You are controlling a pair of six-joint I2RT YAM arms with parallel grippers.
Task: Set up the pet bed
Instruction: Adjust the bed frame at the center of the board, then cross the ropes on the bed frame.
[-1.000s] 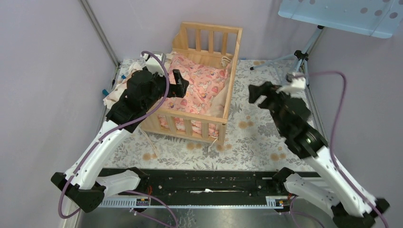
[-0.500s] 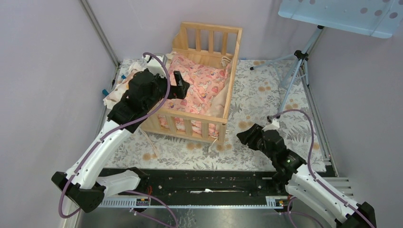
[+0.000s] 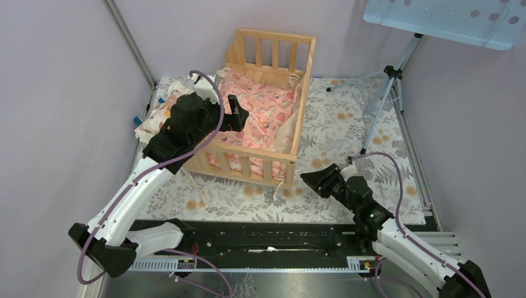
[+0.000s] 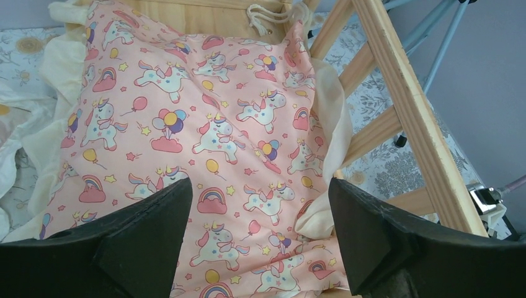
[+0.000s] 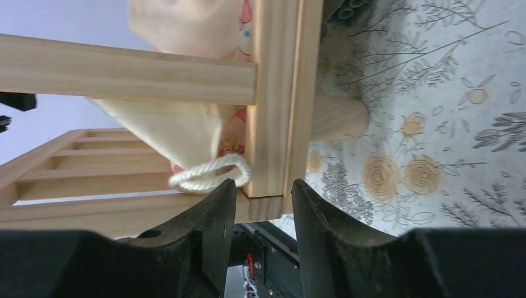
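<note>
The pet bed (image 3: 304, 74) is a light wooden crib-like frame standing at the back middle of the mat. A pink unicorn-print cushion (image 3: 260, 115) with a cream ruffle lies inside it. My left gripper (image 3: 239, 118) hovers open over the cushion (image 4: 205, 112) near the bed's left side, nothing between its fingers. My right gripper (image 3: 308, 180) sits low at the bed's front right corner post (image 3: 289, 177). In the right wrist view its jaws (image 5: 263, 192) stand narrowed but apart, flanking the end of that post (image 5: 279, 124), beside a white cord loop (image 5: 211, 174).
A small cream pillow (image 3: 158, 112) lies on the floral mat (image 3: 347, 124) left of the bed. A tripod (image 3: 387, 81) stands at the back right under a pale blue perforated board (image 3: 446, 18). The arms' black base rail (image 3: 267, 239) runs along the near edge.
My right arm has swung down from beside the bed's right rail to the front right corner post, and its jaws have narrowed. The left gripper has hardly moved.
</note>
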